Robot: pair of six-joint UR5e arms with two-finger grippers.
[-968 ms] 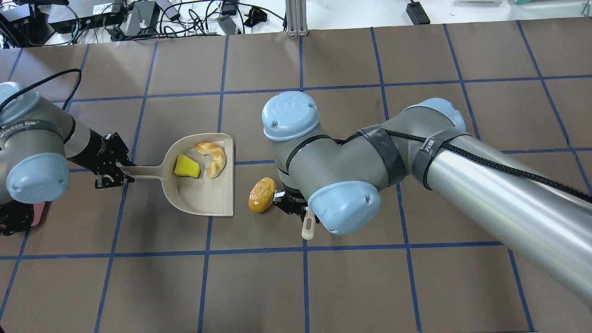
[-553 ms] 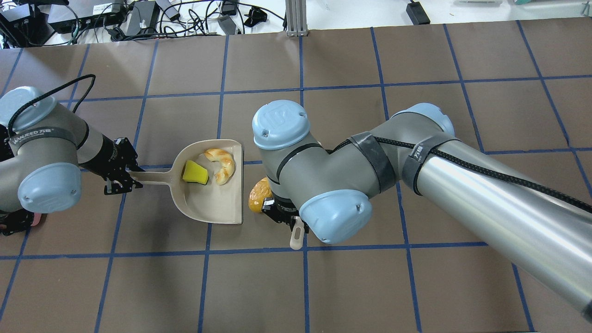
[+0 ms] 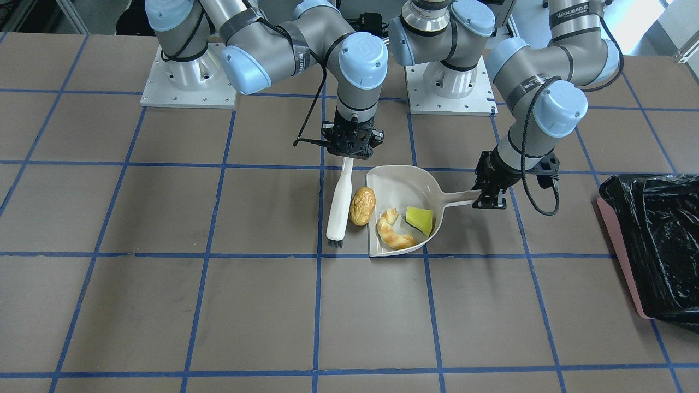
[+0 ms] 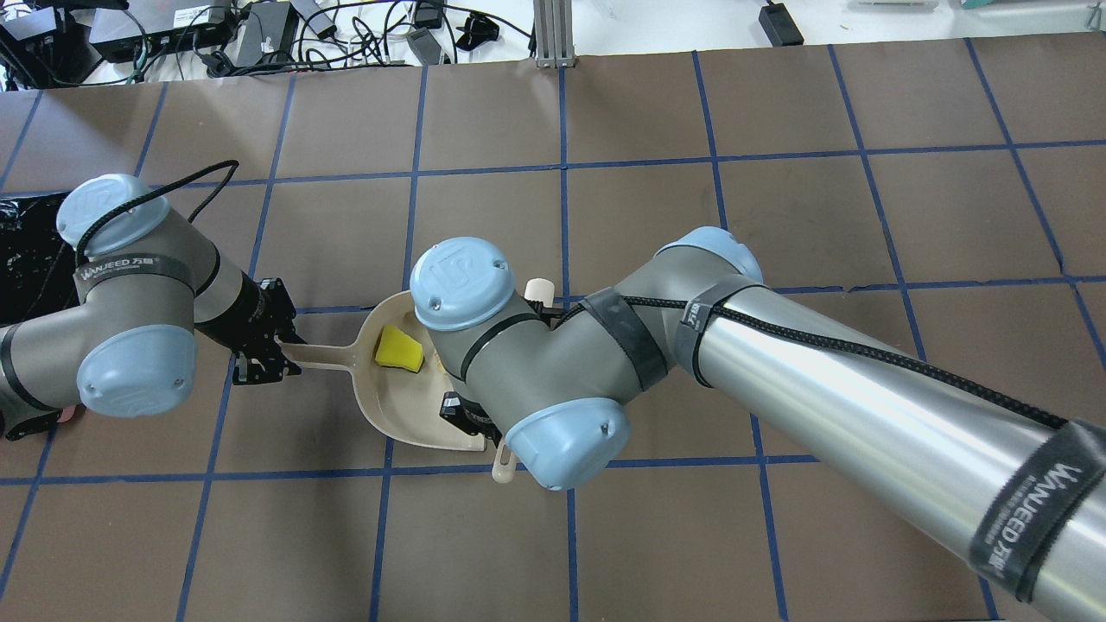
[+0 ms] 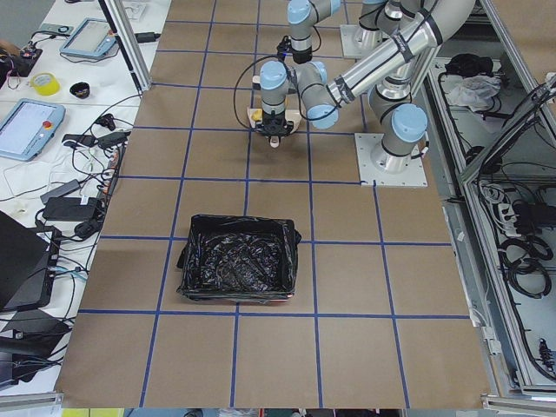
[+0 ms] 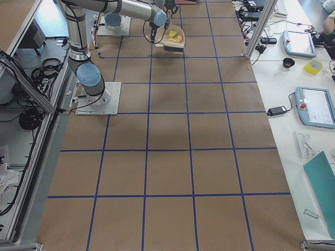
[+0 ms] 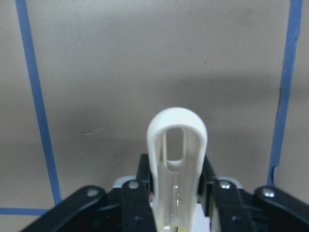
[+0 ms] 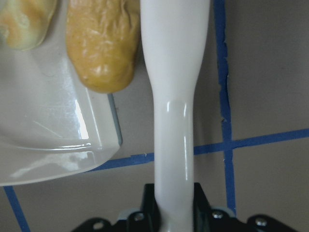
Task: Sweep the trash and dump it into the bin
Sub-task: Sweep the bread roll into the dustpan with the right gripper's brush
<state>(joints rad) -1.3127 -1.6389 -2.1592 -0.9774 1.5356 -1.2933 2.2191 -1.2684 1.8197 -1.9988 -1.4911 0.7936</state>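
Right gripper (image 3: 350, 155): clenched on the handle end of a white brush (image 3: 339, 201), seen from the wrist camera as two dark fingers (image 8: 200, 203) flanking the shaft. The brush runs from the gripper away from the robot, low over the surface (image 3: 164, 218), with its dark bristles at the far end.

Golden-brown oval (image 3: 362, 206): lies against the side of the brush handle on the robot's left. In the right wrist view it overlaps the open lip of the dustpan (image 3: 393, 183).

Left gripper (image 3: 485, 201): closed around the looped handle of the beige dustpan, which rests flat on the surface with its open edge toward the brush.

Inside the pan: the croissant-like piece (image 3: 394, 232) lies near the open edge at the far end, and the yellow wedge (image 3: 419, 219) lies just beside it, nearer the handle.

Bin (image 3: 622, 256): pink-sided and lined with a crinkled black bag. It stands on the surface well apart from the dustpan, farther to the robot's left. No trash piece is visible in it.
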